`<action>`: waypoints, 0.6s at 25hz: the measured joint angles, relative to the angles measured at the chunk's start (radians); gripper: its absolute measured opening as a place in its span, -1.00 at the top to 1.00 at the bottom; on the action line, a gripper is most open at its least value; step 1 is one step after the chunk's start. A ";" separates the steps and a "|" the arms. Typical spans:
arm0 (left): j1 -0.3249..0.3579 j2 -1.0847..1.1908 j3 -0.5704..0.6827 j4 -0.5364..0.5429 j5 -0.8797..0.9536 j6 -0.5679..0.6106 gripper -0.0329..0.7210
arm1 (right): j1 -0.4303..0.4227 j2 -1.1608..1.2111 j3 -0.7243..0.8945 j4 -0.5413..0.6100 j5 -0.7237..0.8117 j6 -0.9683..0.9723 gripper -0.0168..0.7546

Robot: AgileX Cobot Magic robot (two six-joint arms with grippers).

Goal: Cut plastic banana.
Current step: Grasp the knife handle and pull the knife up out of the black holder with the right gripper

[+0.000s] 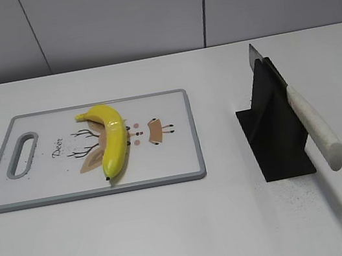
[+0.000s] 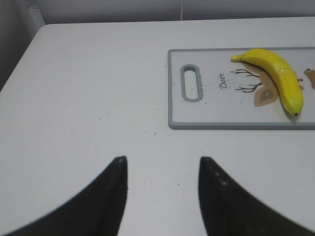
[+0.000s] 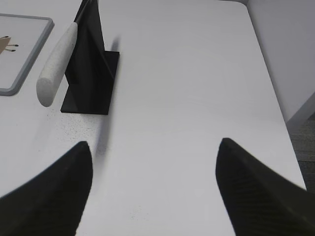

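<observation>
One table (image 1: pixel 175 232), white, is seen in all three views.

One cutting board (image 1: pixel 173 141), grey-rimmed with a slot handle at its left end and a printed deer motif, is laid flat on the left half of the table. In the right wrist view only its corner (image 3: pixel 19 54) is caught.

One banana (image 1: pixel 111 138), yellow, is laid on the board near its middle, stem end toward the far edge, dark tip close to the near rim. It is shown whole in the exterior and left wrist (image 2: pixel 278 78) views and is outside the right wrist view.

One stand (image 1: pixel 274 127), black, is set upright on the table, well apart from the board to its right. It is not shown in the left wrist view.

One knife (image 1: pixel 311 124) is lodged in the stand at a slant, the blade tip raised at the far side, the white handle projecting toward the near side past the stand's base. Its handle (image 3: pixel 56 64) is shown again in the right wrist view.

Two grippers are recorded, neither visible in the exterior view. The left gripper (image 2: pixel 162 169) is held above bare table, near the board's left end, fingers apart and holding nothing. The right gripper (image 3: pixel 155 157) is held above bare table, right of the stand, fingers spread wide, holding nothing.
</observation>
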 joint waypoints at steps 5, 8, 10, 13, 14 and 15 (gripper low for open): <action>0.000 0.000 0.000 0.000 0.000 0.000 -0.86 | 0.000 0.000 0.000 0.000 0.000 0.000 -0.57; 0.000 0.000 0.000 0.000 0.000 0.000 -0.88 | 0.000 0.000 0.000 -0.002 -0.001 0.000 -0.57; 0.000 0.000 0.000 0.000 0.000 0.000 -0.88 | 0.000 0.003 0.000 -0.007 -0.001 0.002 -0.57; 0.000 0.000 0.000 0.000 0.000 0.000 -0.87 | 0.000 0.049 -0.006 0.001 0.000 0.017 -0.58; 0.000 0.000 0.000 0.000 0.000 0.000 -0.87 | 0.000 0.073 -0.012 0.011 0.000 0.019 -0.58; 0.000 0.000 0.000 0.000 0.000 0.000 -0.87 | 0.000 0.098 -0.022 0.024 0.000 0.020 -0.58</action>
